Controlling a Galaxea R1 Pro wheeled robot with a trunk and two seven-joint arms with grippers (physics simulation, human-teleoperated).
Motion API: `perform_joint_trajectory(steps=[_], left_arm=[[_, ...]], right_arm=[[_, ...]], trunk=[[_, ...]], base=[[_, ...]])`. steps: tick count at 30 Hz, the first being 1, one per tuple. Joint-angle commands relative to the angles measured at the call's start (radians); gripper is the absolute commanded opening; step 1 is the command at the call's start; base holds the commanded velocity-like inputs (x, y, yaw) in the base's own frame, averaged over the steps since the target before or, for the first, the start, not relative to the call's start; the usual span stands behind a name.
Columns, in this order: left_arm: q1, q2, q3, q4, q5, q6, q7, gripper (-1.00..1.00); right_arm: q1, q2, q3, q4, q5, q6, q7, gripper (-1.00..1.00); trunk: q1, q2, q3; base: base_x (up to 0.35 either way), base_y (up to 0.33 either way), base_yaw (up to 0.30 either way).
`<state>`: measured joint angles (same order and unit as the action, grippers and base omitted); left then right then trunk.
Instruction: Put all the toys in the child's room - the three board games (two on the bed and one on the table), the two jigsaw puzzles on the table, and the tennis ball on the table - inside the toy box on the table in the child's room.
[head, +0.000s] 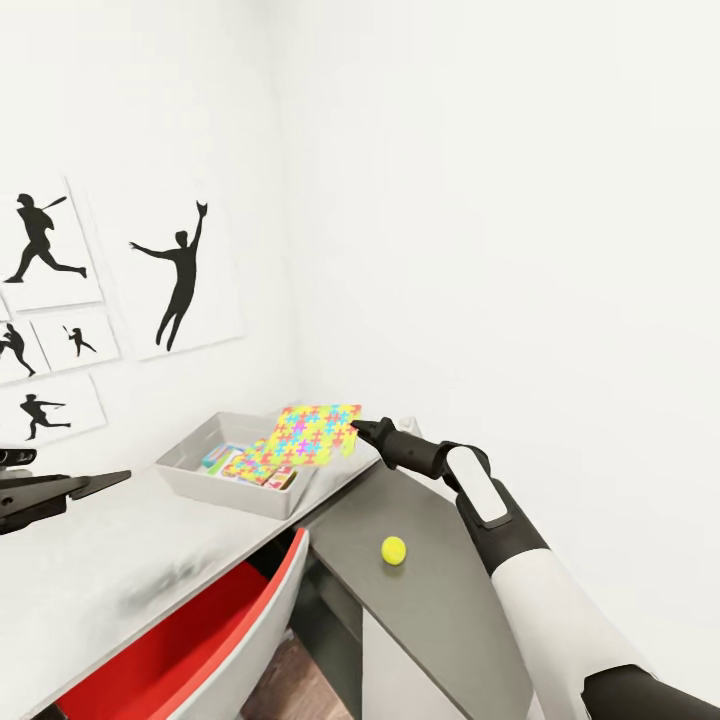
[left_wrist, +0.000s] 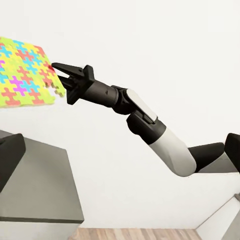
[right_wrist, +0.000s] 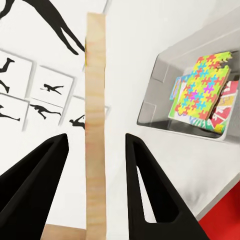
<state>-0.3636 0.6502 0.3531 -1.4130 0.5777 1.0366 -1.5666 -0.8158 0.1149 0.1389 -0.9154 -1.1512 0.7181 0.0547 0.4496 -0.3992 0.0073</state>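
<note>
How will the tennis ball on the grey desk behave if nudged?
The tennis ball is round, so it likely rolls at a light push. The grey desk shows no rim near it, so it may run off the edge. Probably light, maybe slippery between narrow fingers.

Child's room: baseball silhouette posters (head: 60, 300), toy box (head: 195, 478) on table (head: 120, 560).

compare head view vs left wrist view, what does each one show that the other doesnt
Head view alone: the grey toy box with a jigsaw and board games already inside, the tennis ball on the dark table surface, the red chair and the silhouette posters.

Left wrist view alone: the wood floor along the wall.

Both: the right gripper pinching the colourful jigsaw puzzle by its edge, held in the air.
</note>
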Motion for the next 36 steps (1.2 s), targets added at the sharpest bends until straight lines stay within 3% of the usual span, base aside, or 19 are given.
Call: perform_joint_trajectory(steps=[1,11,18,28,36], left_arm=[[0.000,0.000,0.000,0.000,-0.001,0.011,-0.004,1.00],[-0.001,0.000,0.000,0.000,-0.001,0.011,-0.004,1.00],[0.000,0.000,0.000,0.001,-0.001,0.011,-0.004,1.00],[0.000,0.000,0.001,0.001,-0.001,0.011,-0.004,1.00],[0.000,0.000,0.001,0.000,-0.001,0.011,-0.004,1.00]], right_arm=[[0.000,0.000,-0.001,0.000,0.006,0.004,0.004,-1.00],[0.000,0.000,0.000,0.000,0.007,0.003,0.004,-1.00],[0.000,0.000,0.001,0.000,0.010,0.003,0.004,-1.00],[0.000,0.000,0.000,0.000,0.011,0.003,0.004,-1.00],[0.000,-0.001,-0.005,0.000,0.010,0.003,0.005,-1.00]], trunk=[[0.000,-0.001,0.000],[0.000,-0.001,0.000],[0.000,-0.001,0.000],[0.000,-0.001,0.000],[0.000,-0.001,0.000]], base=[[0.000,0.000,0.018],[0.000,0.000,0.011],[0.041,0.029,0.231],[0.075,0.184,0.277],[0.228,0.172,0.052]])
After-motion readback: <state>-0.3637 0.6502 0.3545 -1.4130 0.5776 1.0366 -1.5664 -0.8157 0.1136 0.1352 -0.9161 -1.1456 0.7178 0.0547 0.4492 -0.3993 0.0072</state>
